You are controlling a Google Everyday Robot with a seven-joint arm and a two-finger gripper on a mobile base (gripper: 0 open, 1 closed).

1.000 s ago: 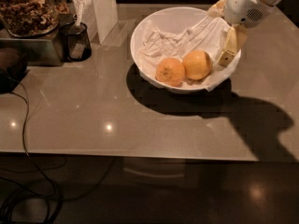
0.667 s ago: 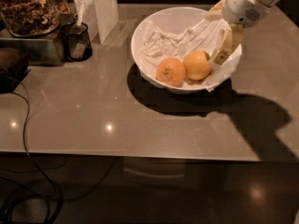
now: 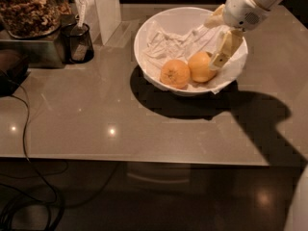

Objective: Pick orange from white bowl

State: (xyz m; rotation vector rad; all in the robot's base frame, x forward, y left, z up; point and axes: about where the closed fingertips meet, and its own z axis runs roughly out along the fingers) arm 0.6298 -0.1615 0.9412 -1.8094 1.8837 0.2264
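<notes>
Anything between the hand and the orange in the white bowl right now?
Nothing visible does. The hand is inside the white bowl, right beside the orange; the deeper-orange fruit lies on the orange's other side.

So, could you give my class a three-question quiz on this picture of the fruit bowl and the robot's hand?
1. True or false: the hand is at the left side of the white bowl, as the picture shows it.
2. How many fruits lie in the white bowl?
3. Which fruit lies nearer the hand? A: the paler orange. B: the deeper-orange fruit.

Key
1. False. The hand reaches into the bowl's right side, beside the paler orange.
2. Two.
3. A.
</notes>
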